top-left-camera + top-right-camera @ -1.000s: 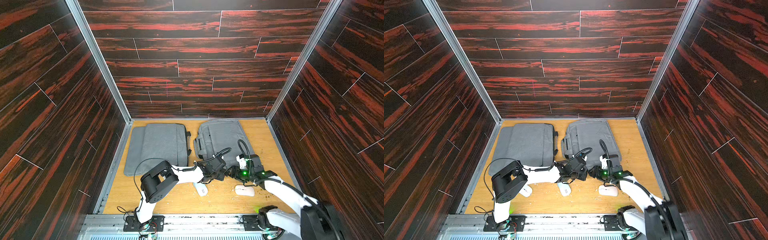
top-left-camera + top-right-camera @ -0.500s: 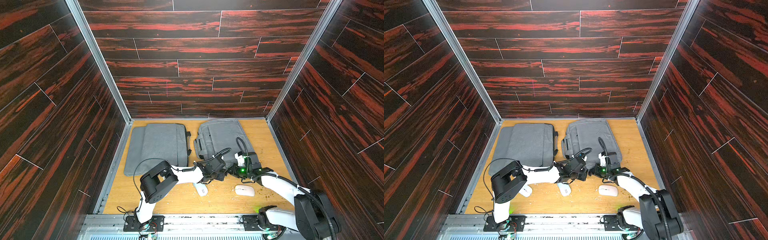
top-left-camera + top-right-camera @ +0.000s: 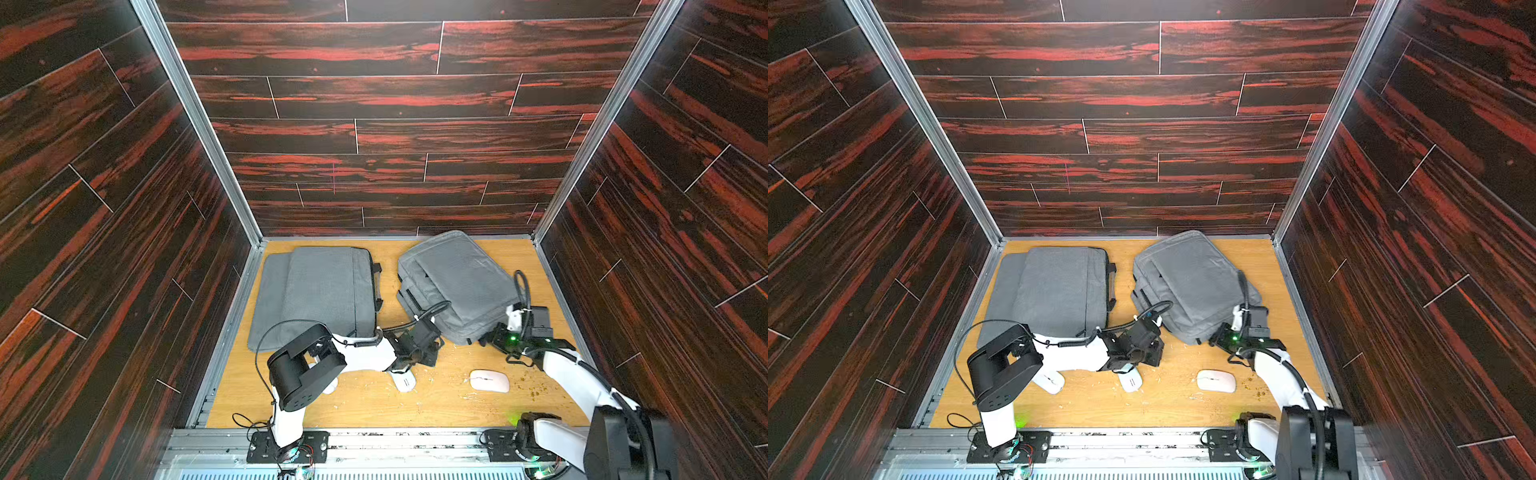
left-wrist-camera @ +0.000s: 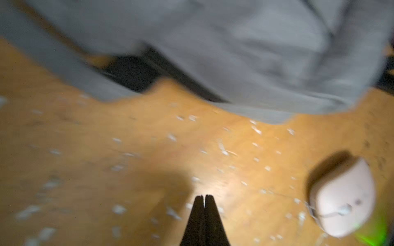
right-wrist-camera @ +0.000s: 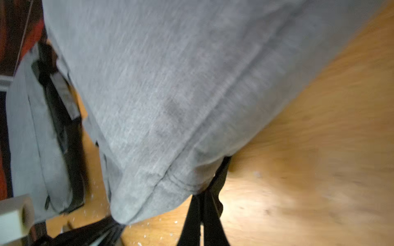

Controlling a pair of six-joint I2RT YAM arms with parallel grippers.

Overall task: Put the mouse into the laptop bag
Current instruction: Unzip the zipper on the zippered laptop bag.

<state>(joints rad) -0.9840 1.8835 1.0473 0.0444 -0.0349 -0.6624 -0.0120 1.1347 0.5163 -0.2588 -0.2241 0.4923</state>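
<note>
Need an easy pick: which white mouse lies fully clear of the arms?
The white oval mouse lying alone on the wooden floor, nearer the right arm. The middle mouse and the leftmost mouse are each partly covered by the left arm.

White mouse (image 3: 489, 381) lies flat, near but apart from grey laptop bag (image 3: 461, 286)

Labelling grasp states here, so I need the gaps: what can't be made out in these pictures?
- Right wrist view, motion blur: whether the right fingers pinch the black strap at the laptop bag corner.
- Both wrist views, blur: whether that bag is unzipped.
- In a top view, the left arm covers part of a white object; mouse or not, unclear.
</note>
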